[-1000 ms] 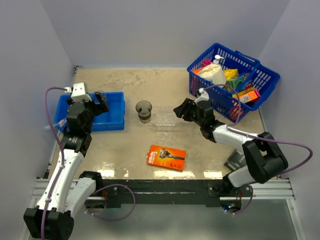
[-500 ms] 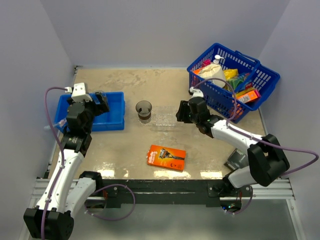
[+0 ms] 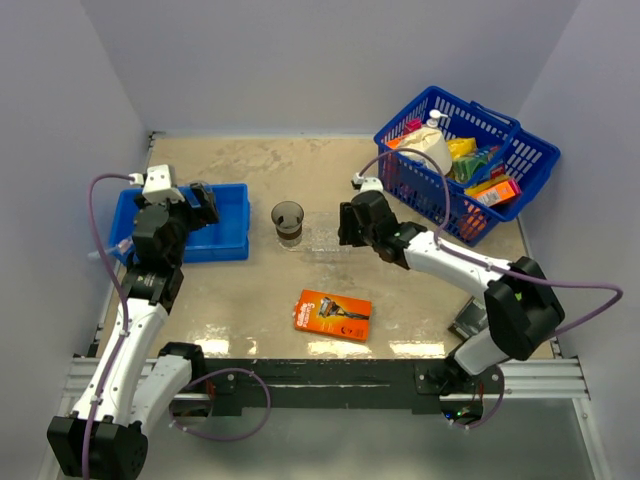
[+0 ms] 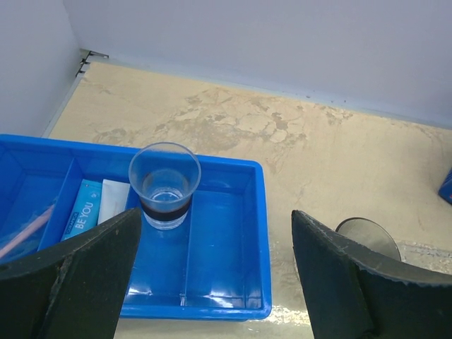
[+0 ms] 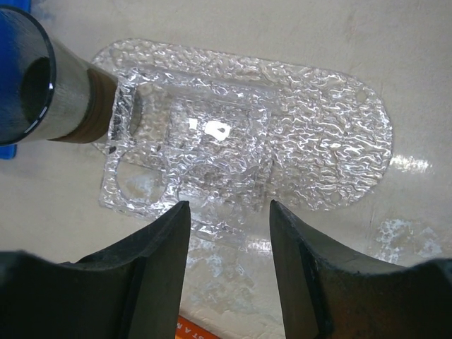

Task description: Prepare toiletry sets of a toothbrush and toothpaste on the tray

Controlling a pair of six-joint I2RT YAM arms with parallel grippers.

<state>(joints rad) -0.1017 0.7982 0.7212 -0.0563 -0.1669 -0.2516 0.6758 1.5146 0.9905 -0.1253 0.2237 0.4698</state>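
Right claw (image 5: 227, 222), half-open and empty, has swung over the clear textured plastic tray (image 5: 318, 127), left claw (image 4: 215, 222) wide above the blue compartment bin (image 4: 258, 212); no sets started.

We read "BE YOU" running lengthwise on a light-blue flat packet (image 4: 83, 213), perhaps toothpaste, lying in a compartment toward the left end of the blue compartment bin (image 4: 224, 302). The print on the orange razor pack (image 3: 333, 314) is too small to read.
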